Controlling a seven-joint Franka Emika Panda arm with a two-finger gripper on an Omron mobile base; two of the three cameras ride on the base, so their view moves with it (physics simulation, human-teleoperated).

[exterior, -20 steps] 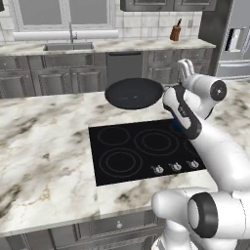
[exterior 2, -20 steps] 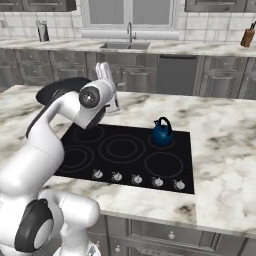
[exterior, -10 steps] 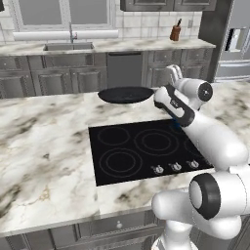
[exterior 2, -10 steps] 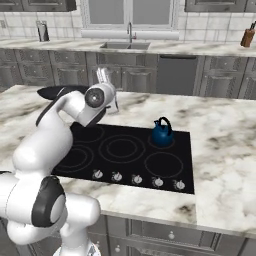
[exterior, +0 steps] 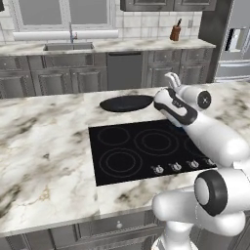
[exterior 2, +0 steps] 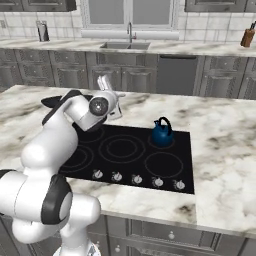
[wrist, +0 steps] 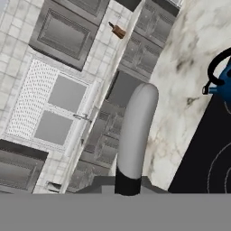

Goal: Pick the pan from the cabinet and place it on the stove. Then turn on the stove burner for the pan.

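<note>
Since the tool [wrist: 128, 185] was clamped tight on the pan's handle [wrist: 135, 131], the pan [exterior: 126, 103] hung tilted just past the stove's [exterior: 146, 151] far edge over the desk [exterior: 44, 151], probably so it could swing onto a burner.

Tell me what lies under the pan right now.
Under the pan, held by its handle in the shut gripper, lies marble counter just behind the stove. The marble beneath it shows plainly. No burner sits below it.
</note>
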